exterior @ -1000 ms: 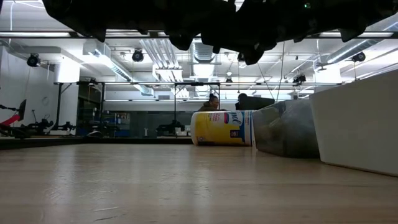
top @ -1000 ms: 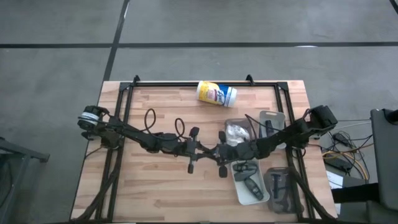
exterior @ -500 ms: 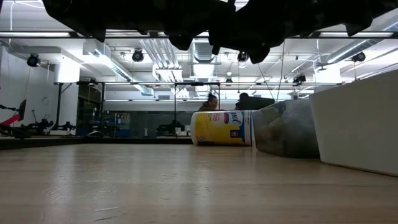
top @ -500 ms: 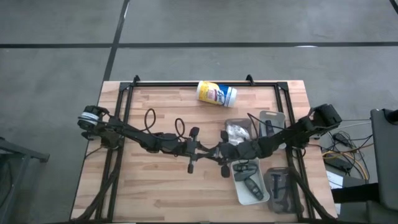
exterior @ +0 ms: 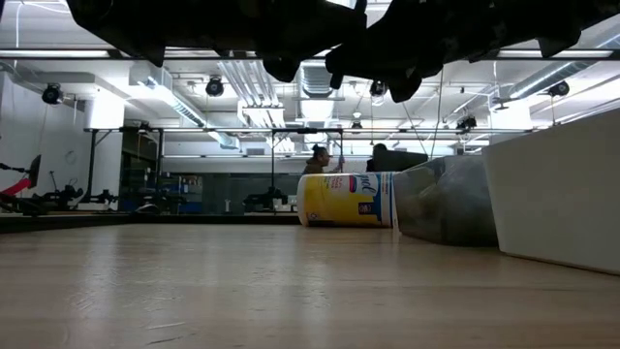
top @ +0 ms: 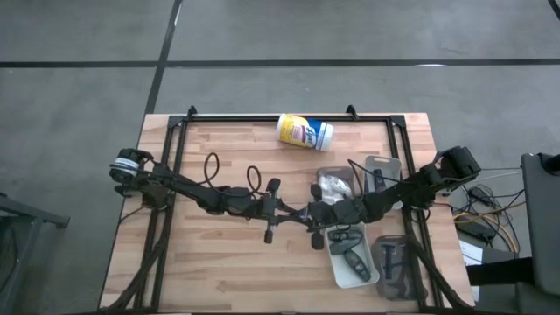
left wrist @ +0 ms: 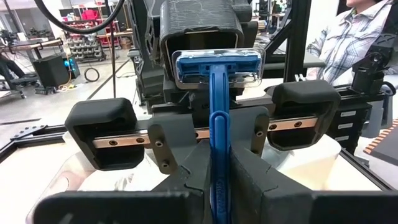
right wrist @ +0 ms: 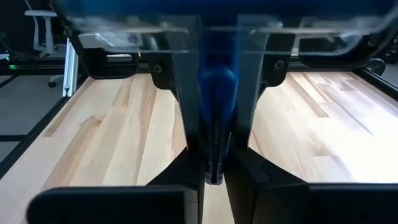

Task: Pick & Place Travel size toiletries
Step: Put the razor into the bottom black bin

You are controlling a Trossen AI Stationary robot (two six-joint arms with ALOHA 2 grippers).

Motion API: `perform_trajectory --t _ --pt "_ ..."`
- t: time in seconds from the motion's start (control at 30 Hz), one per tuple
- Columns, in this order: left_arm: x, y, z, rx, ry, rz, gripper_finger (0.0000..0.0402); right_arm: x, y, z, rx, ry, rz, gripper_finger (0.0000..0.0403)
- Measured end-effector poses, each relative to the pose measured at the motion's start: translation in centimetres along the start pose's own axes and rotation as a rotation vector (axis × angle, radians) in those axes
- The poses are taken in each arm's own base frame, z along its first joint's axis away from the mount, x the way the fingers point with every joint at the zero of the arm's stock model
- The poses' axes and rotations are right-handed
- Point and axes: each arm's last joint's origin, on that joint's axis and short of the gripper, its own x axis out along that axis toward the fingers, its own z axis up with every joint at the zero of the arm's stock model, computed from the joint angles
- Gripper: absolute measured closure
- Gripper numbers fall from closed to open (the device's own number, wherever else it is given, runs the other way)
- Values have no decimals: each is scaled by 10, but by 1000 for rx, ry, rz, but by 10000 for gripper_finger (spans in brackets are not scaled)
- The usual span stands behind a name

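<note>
- Blue razor (left wrist: 217, 118) clamped at its handle by both hands, left hand (left wrist: 216, 186) and right hand (right wrist: 213, 168) meeting nose to nose above mid-surface (top: 219, 271).
- Other toiletries (top: 353, 262) lay in clear trays (top: 336, 262) near the right edge.
- Yellow-and-white canister (top: 304, 132) lay at the far edge.

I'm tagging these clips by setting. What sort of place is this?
Probably a robotics lab or workshop in a large industrial hall. The low view shows exposed ceiling ducts and metal racks; the left wrist view shows a person by equipment, and the arms work at a framed wooden table.
</note>
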Motion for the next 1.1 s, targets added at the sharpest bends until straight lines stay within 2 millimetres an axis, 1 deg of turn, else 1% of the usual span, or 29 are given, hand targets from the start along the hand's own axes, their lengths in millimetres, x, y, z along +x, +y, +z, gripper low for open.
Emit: perform_trajectory --t 0.17,0.33,0.47,0.6,0.7,0.83,0.97,1.1 --pt "0 0 -1 -17 8 0 350 0 0 -1 19 10 -1 355" --pt "0 0 -2 -14 22 -2 321 -5 -1 3 27 24 1 365" --pt "0 0 -2 -9 28 7 295 -15 -4 11 38 51 -4 370" --pt "-6 1 3 4 60 4 275 -31 -8 21 65 87 -13 361" --pt "-16 3 16 21 93 2 271 -45 -12 26 82 129 -24 357" --pt "-35 6 30 58 179 -5 272 -63 -17 35 92 163 -31 365" --pt "-61 10 49 67 230 -4 271 -84 -24 41 134 206 -42 366" --pt "-91 16 72 78 222 38 271 -105 -30 44 189 251 -56 357"
